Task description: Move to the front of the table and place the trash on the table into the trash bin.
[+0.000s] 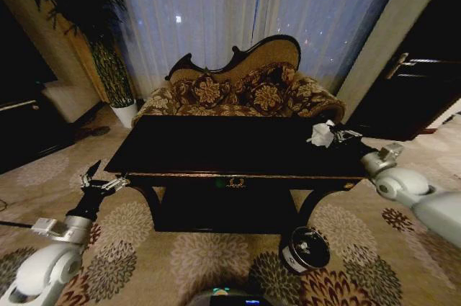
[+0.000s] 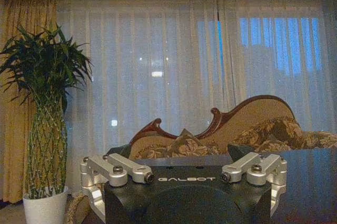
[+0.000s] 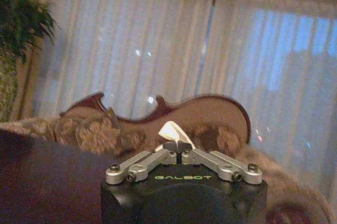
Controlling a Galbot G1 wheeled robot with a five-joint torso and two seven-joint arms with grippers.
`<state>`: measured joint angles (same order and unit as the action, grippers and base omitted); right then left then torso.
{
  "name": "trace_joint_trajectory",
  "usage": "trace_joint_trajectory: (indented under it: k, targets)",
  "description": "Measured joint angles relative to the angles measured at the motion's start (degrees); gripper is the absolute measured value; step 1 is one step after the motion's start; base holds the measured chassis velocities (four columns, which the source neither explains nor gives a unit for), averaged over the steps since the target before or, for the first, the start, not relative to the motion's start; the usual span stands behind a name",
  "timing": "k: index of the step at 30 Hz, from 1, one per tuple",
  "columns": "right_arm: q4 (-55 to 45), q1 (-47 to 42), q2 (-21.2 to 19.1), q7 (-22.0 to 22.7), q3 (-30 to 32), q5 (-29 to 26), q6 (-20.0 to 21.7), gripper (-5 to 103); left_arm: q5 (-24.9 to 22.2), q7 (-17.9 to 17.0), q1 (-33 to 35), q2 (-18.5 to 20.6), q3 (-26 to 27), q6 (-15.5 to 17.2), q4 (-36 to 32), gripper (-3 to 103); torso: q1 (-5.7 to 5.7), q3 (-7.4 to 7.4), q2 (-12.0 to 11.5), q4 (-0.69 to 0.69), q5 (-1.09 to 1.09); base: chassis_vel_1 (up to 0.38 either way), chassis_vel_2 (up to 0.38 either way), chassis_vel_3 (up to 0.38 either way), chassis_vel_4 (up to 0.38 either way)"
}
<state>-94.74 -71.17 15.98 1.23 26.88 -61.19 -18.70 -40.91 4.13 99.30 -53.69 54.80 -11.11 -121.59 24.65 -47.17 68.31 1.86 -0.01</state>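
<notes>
Jaws: left gripper (image 1: 95,178) spread wide, empty, lower left; right gripper (image 1: 380,156) pinching white paper lump (image 1: 321,135) at table (image 1: 216,149) right edge.

Right wrist: fingers (image 3: 158,159) closing on pale scrap.

Risk: lump slipping before reaching trash bin (image 1: 305,248), bottom centre.

left pincer (image 1: 96,176) spread, low | right pincer (image 3: 176,146) pinched together
</notes>
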Motion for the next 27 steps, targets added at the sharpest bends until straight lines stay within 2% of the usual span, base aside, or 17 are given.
trace_joint_trajectory:
  k: [1,2,3,4,5,7,8,9,12,14,17,27]
  targets:
    - [-0.6,-4.8,1.7,-0.4,4.7,0.5,0.0,0,0.0,0.0,0.0,0.0,0.0,0.0,0.0,100,0.00,0.00,0.0,0.00,0.09,0.000,0.000,0.000,0.000]
    - [-1.0,-7.5,2.7,-0.6,7.7,0.7,0.1,0,0.0,0.0,0.0,0.0,0.0,0.0,0.0,100,0.00,0.00,0.0,0.00,0.05,0.000,0.000,0.000,0.000]
    - [-1.0,-7.5,2.7,-0.6,7.7,0.7,0.1,0,0.0,0.0,0.0,0.0,0.0,0.0,0.0,100,0.00,0.00,0.0,0.00,0.05,0.000,0.000,0.000,0.000]
    - [-1.7,-10.6,4.2,-0.9,11.5,1.1,0.1,0,0.0,0.0,0.0,0.0,0.0,0.0,0.0,100,0.00,0.00,0.0,0.00,-0.03,0.000,0.000,0.000,0.000]
    - [-1.8,-11.0,4.4,-1.0,12.1,1.1,0.1,0,0.0,0.0,0.0,0.0,0.0,0.0,0.0,100,0.00,0.00,0.0,0.00,-0.02,0.000,0.000,0.000,0.000]
    - [-3.4,-16.3,7.1,-2.0,19.0,1.4,0.4,0,0.0,0.0,0.0,0.0,0.0,0.0,0.0,100,0.00,0.00,0.0,-0.02,0.02,0.000,0.000,0.000,0.000]
    - [-3.9,-19.1,8.3,-2.8,22.0,1.6,0.4,0,0.0,0.0,0.0,0.0,0.0,0.0,0.0,100,0.00,0.00,0.0,-0.02,-0.03,0.000,0.000,0.000,0.000]
    - [-3.9,-19.1,8.3,-2.8,22.0,1.6,0.4,0,0.0,0.0,0.0,0.0,0.0,0.0,0.0,100,0.00,0.00,0.0,-0.02,-0.03,0.000,0.000,0.000,0.000]
    - [-5.7,-25.9,11.5,-4.9,28.1,2.5,-0.1,0,0.0,0.0,0.0,0.0,0.0,0.0,0.0,100,0.00,0.00,0.0,0.00,0.01,0.000,0.000,0.000,0.000]
    - [-6.1,-27.3,12.3,-5.2,29.4,2.6,-0.2,0,0.0,0.0,0.0,0.0,0.0,0.0,0.0,100,0.00,0.00,0.0,0.00,0.01,0.000,0.000,0.000,0.000]
    - [-7.7,-32.1,15.7,-7.1,34.0,3.9,-1.0,0,0.0,0.0,0.0,0.0,0.0,0.0,0.0,100,0.00,0.00,0.0,-0.01,0.00,0.000,0.000,0.000,0.000]
    - [-8.6,-38.5,22.6,-9.5,39.6,5.3,-3.6,0,0.0,0.0,0.0,0.0,0.0,0.0,0.0,100,-0.01,0.00,0.0,0.00,0.01,0.000,0.000,0.000,0.000]
